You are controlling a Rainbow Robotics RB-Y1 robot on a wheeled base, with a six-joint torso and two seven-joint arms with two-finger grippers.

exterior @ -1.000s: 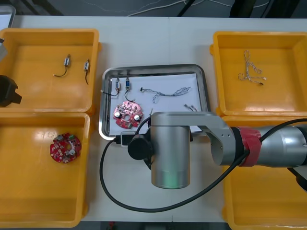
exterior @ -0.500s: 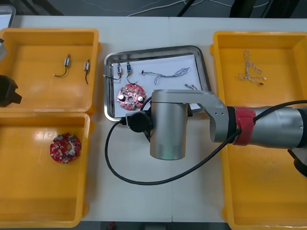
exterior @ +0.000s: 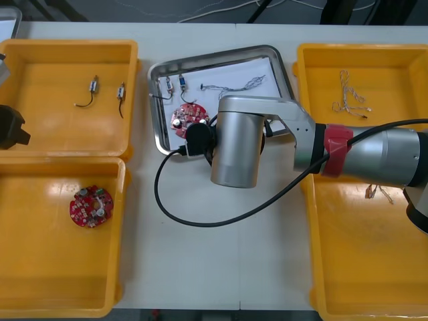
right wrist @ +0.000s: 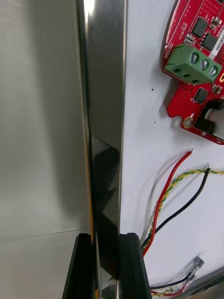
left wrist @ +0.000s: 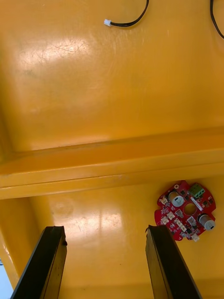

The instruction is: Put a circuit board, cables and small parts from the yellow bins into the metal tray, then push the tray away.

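Observation:
The metal tray [exterior: 155, 107], white inside, lies skewed at the table's far middle. It holds a round red circuit board [exterior: 187, 117], a thin cable [exterior: 234, 85] and small metal parts [exterior: 174, 83]. My right arm [exterior: 237, 147] reaches over the tray's near edge. In the right wrist view my right gripper [right wrist: 106, 238] is shut on the tray's shiny rim [right wrist: 105, 93], one finger on each side. Beside the rim lie the circuit board [right wrist: 196, 70] and red, black and yellow cables [right wrist: 172, 196]. My left gripper [left wrist: 105, 231] hangs open above the left bins.
Yellow bins flank the tray. The near-left bin [exterior: 40, 281] holds another circuit board [exterior: 90, 206]; the far-left bin [exterior: 40, 67] holds small metal parts [exterior: 93, 87]. A twisted cable [exterior: 349, 97] lies in the far-right bin [exterior: 394, 60]. The left gripper [exterior: 10, 127] is parked at the left edge.
My right arm has moved away from me with the tray held by its rim. The tray has slid toward the far edge and turned askew. The left arm has stayed still.

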